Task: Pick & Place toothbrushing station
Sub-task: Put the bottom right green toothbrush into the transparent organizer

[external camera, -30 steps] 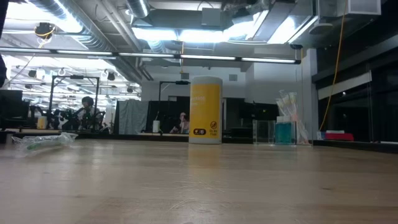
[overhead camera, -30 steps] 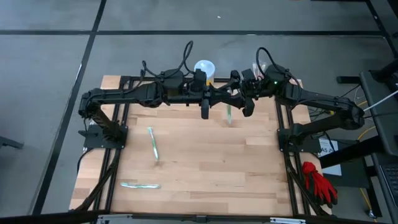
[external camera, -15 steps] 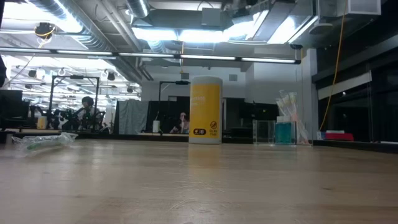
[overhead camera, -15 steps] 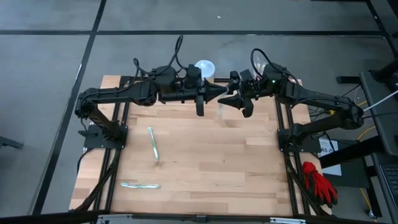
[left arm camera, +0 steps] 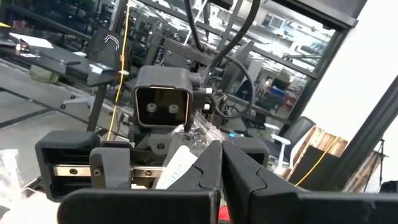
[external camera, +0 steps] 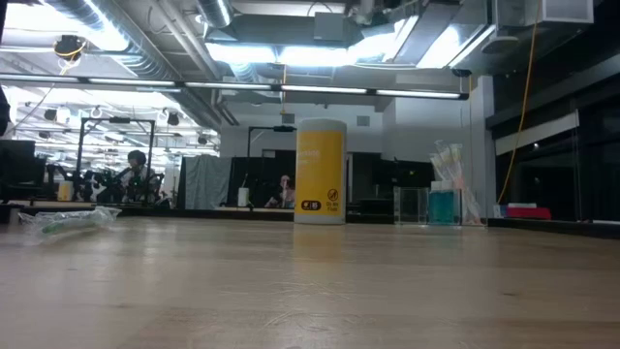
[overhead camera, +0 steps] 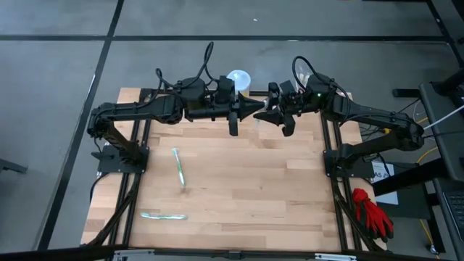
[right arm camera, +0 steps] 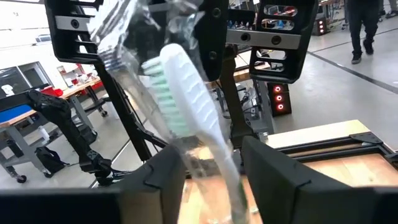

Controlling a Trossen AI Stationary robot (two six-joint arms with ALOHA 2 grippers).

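Above the bench's [overhead camera: 232, 188] far middle: left pincer [overhead camera: 250, 110] pressed together, pinching a wrapped toothbrush [right arm camera: 186, 106] by its top. Facing it tip to tip, right pincer [overhead camera: 267, 114] spread around the brush's handle. On the bench's far edge, yellow canister [external camera: 320, 172]; beside it, apart, the clear toothbrushing station [external camera: 411, 206], upright.

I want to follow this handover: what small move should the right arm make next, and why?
Probably close the right tool on the wrapped toothbrush: it lies between that tool's open fingers, while the shut left tool holds its wrapper.
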